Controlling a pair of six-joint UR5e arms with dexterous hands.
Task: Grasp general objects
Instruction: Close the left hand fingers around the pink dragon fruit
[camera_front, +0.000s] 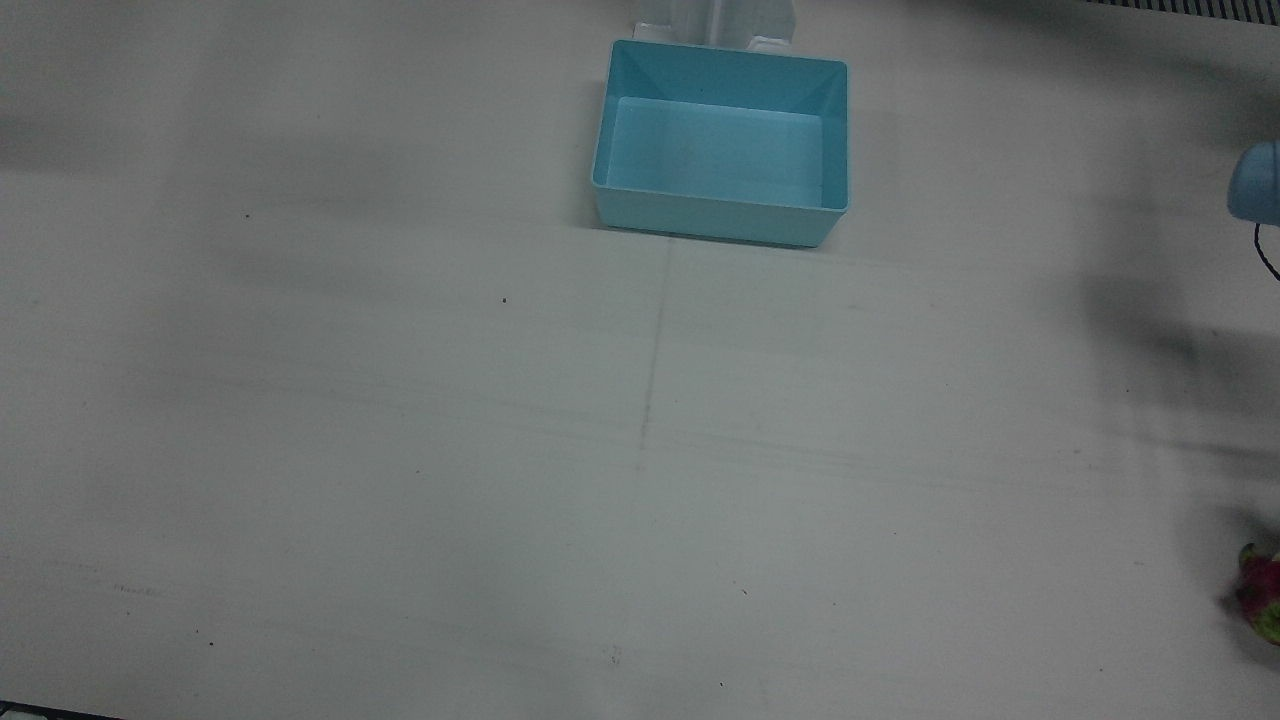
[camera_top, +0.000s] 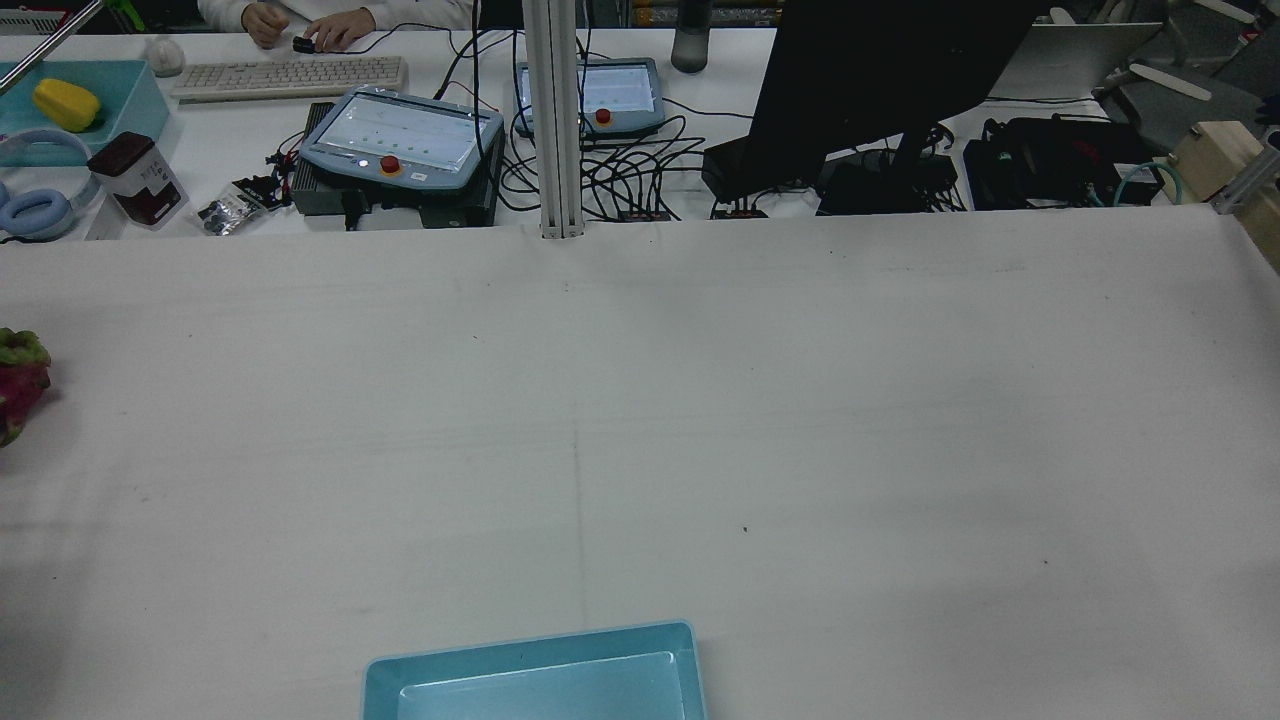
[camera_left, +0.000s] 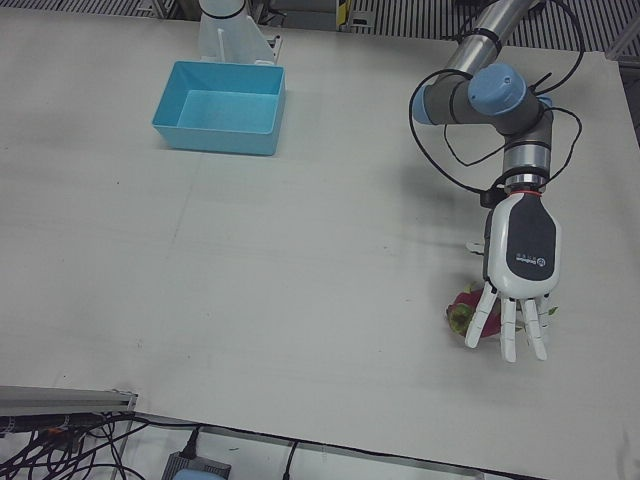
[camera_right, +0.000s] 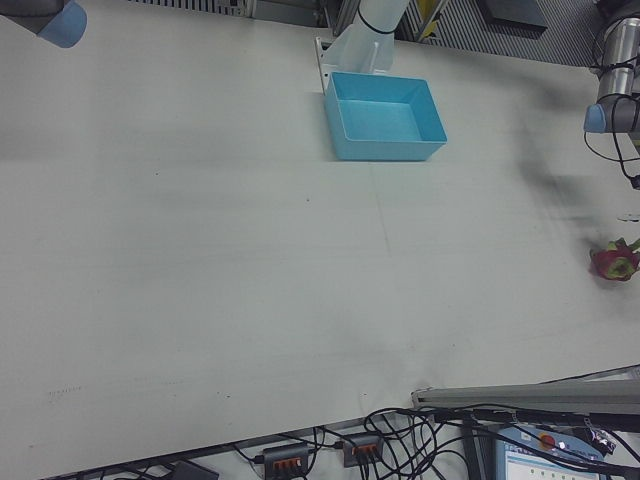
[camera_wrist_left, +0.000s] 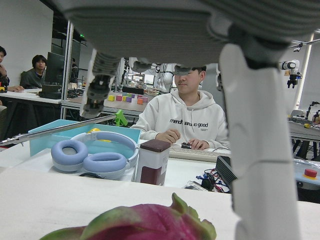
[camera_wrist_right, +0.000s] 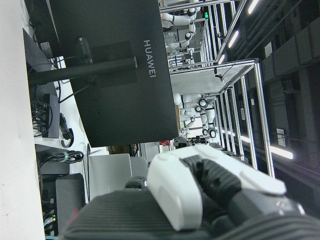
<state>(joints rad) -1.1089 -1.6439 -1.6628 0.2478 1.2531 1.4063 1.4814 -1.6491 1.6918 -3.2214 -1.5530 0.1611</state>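
Observation:
A pink and green dragon fruit (camera_left: 463, 311) lies on the white table near the edge on the robot's left. It also shows in the front view (camera_front: 1260, 598), the rear view (camera_top: 18, 384) and the right-front view (camera_right: 613, 261). My left hand (camera_left: 520, 268) hangs just above and beside it, fingers (camera_left: 510, 338) straight, spread and pointing nearly level, holding nothing. In the left hand view the fruit (camera_wrist_left: 142, 225) lies low between the spread fingers (camera_wrist_left: 256, 150). My right hand (camera_wrist_right: 200, 192) shows only in its own view, held away from the table; its finger pose is unclear.
An empty light-blue bin (camera_front: 715, 222) stands at the robot's side of the table, in the middle; it also shows in the left-front view (camera_left: 215, 136). Beyond the far edge are teach pendants (camera_top: 400, 140), a monitor (camera_top: 880, 70), cables and headphones (camera_wrist_left: 95, 157).

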